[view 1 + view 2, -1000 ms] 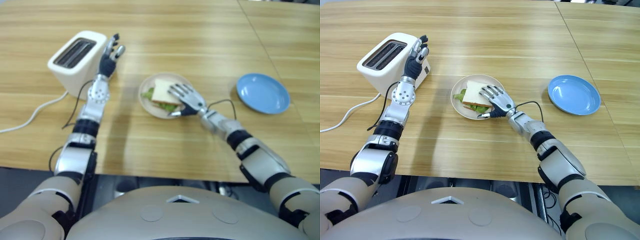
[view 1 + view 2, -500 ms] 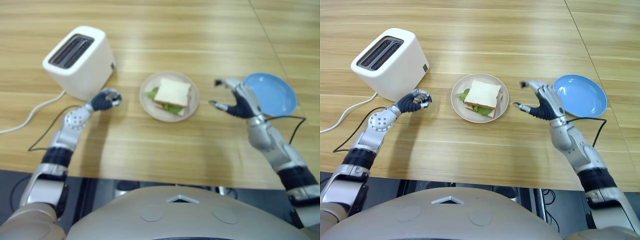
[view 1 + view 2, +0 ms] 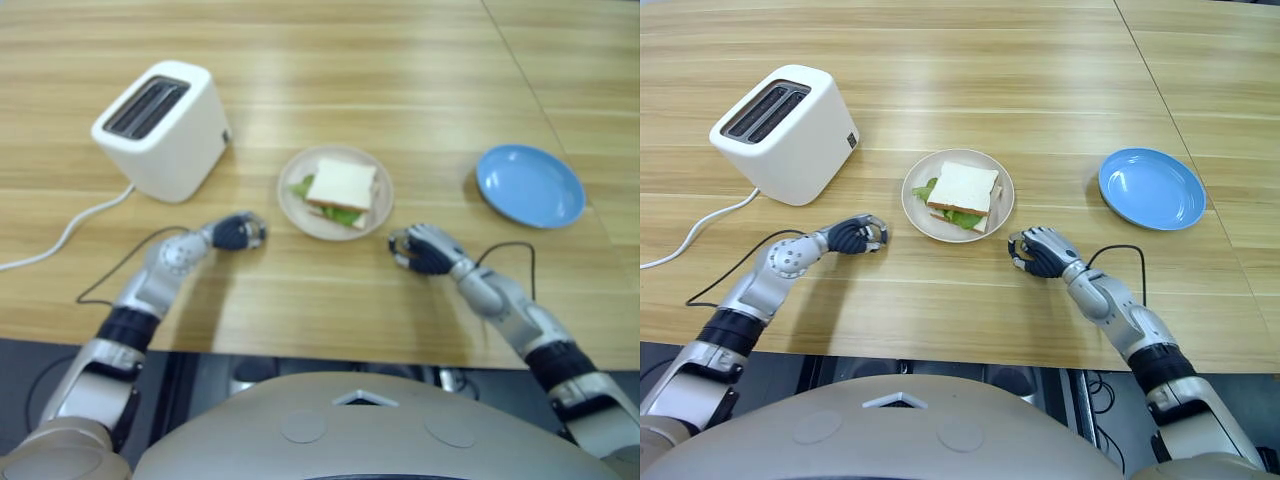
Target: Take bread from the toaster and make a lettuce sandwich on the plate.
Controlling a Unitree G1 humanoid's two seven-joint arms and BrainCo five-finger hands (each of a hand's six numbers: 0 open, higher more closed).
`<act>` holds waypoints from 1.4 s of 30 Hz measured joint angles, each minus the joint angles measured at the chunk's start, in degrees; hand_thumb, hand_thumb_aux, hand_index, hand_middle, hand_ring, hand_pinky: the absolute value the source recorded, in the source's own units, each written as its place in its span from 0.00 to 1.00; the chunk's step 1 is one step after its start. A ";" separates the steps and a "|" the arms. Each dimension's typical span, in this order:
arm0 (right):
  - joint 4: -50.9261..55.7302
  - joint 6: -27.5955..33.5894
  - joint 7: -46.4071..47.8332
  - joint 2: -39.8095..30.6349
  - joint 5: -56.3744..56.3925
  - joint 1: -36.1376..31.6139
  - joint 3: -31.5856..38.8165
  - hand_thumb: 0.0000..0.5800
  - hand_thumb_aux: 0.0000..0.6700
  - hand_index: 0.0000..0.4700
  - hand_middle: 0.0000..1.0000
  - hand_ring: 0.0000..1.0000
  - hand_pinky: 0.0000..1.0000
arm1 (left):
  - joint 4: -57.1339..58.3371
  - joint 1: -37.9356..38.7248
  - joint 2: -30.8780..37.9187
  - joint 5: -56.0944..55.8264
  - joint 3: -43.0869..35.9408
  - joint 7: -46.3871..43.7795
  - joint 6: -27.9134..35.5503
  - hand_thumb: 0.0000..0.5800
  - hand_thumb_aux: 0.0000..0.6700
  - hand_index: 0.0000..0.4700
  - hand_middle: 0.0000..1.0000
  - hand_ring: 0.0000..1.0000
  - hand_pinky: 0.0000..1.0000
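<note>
Both hands are drawn back toward the near edge since a moment ago. From the left: toaster, then the left hand, a curled, empty fist. The sandwich sits on the plate, ahead of and between both fists. The right hand, also fisted and empty, is about equally near; the blue plate lies far right
</note>
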 measured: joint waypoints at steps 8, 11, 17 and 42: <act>18.57 -0.84 -4.69 5.72 -6.58 -18.29 6.17 1.00 1.00 0.98 1.00 1.00 1.00 | 21.64 -16.05 -13.11 -0.94 -3.40 1.91 -6.82 0.78 0.53 0.52 1.00 1.00 1.00; 27.12 -0.97 -7.32 5.91 -9.63 -25.75 9.00 1.00 1.00 0.98 1.00 1.00 1.00 | 32.99 -25.67 -14.99 -0.78 -2.10 8.14 -7.32 0.35 0.19 0.19 1.00 1.00 1.00; 37.14 1.49 -15.23 5.86 -14.10 -32.90 12.03 0.00 0.00 0.00 0.00 0.00 0.00 | 46.61 -32.84 -15.47 0.22 -0.38 19.86 -5.30 0.00 0.00 0.00 0.48 0.48 0.48; 14.83 -11.37 9.14 21.50 49.75 -14.02 -21.42 0.00 0.00 0.00 0.00 0.00 0.00 | 34.66 -24.59 -17.12 -22.52 21.74 23.56 -16.41 0.00 0.00 0.00 0.00 0.00 0.00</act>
